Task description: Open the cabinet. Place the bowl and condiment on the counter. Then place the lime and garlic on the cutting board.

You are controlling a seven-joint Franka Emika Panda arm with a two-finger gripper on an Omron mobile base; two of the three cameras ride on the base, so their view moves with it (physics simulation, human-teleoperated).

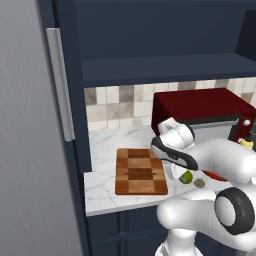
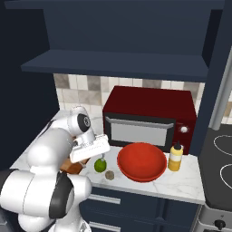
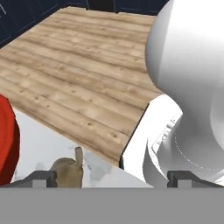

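The gripper (image 2: 100, 156) hangs open and empty just above the lime (image 2: 99, 165), which lies on the marble table (image 2: 181, 183) beside the garlic (image 2: 109, 174). The red bowl (image 2: 142, 161) sits right of them, the yellow condiment (image 2: 175, 157) further right. The cutting board (image 1: 140, 171) lies bare left of the lime

Two cameras behind the arm look forward and down at the microwave (image 1: 200, 107), one from its left, one from its right, sharing the counter (image 2: 181, 183) before it. A hand camera looks closely over that counter's edge.
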